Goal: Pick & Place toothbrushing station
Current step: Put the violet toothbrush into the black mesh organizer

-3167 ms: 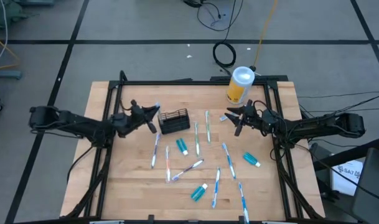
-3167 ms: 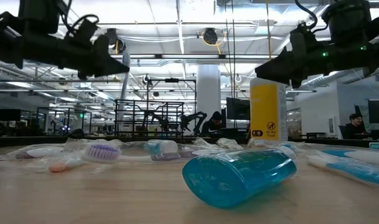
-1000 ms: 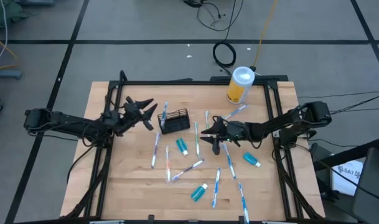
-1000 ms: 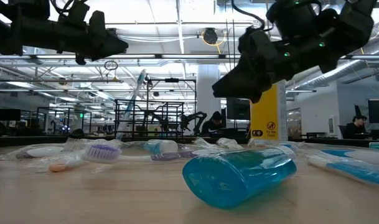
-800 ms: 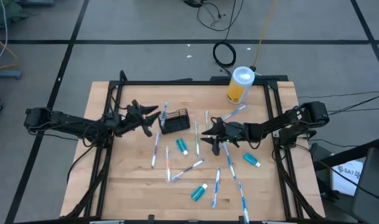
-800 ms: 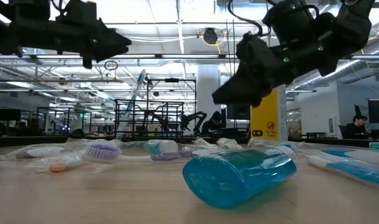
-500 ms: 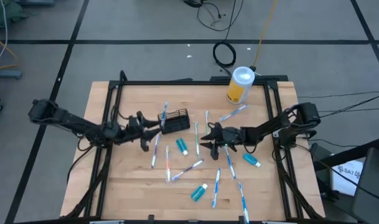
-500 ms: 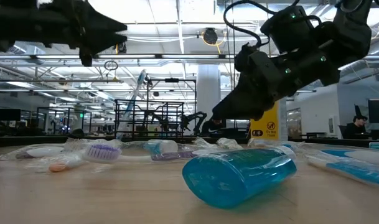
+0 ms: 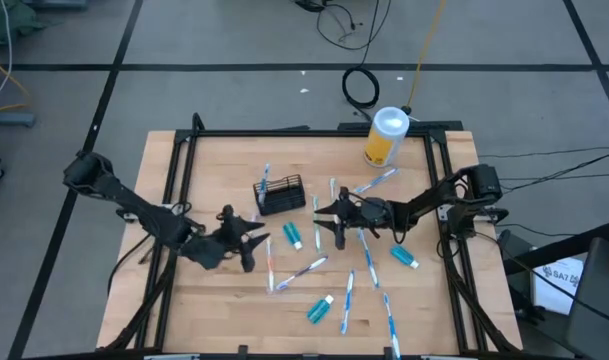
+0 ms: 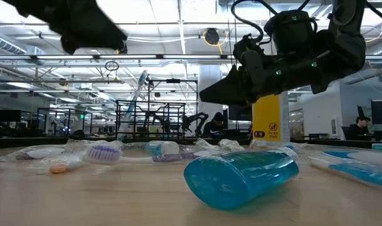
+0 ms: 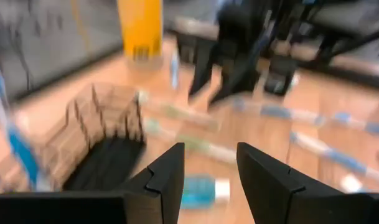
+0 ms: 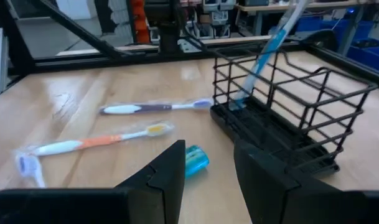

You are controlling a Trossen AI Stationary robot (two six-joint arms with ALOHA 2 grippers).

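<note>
The black wire caddy (image 9: 281, 194) stands on the wooden table left of centre, one white-and-blue toothbrush (image 9: 264, 180) standing upright in it. Several toothbrushes, such as one (image 9: 317, 222), and teal tubes (image 9: 292, 236) (image 9: 404, 257) lie flat around it. My left gripper (image 9: 254, 243) hovers open on the near side of the caddy, pointing right, left of a teal tube (image 11: 201, 190). My right gripper (image 9: 326, 220) hovers open to the right of the caddy (image 12: 282, 106), pointing left, with a toothbrush below its fingers. Neither holds anything.
A yellow canister with a white lid (image 9: 386, 137) stands at the far right of the table. A black frame (image 9: 184, 160) runs round the table. More brushes and a teal tube (image 9: 320, 308) lie toward the near edge. A purple brush (image 12: 155, 107) and an orange one (image 12: 96, 142) lie on the near side of the caddy.
My left gripper has gone from beside the caddy's left end toward the table's near edge and a little right, opening. My right gripper has edged toward the table's left. The caddy and the brush in it have kept still.
</note>
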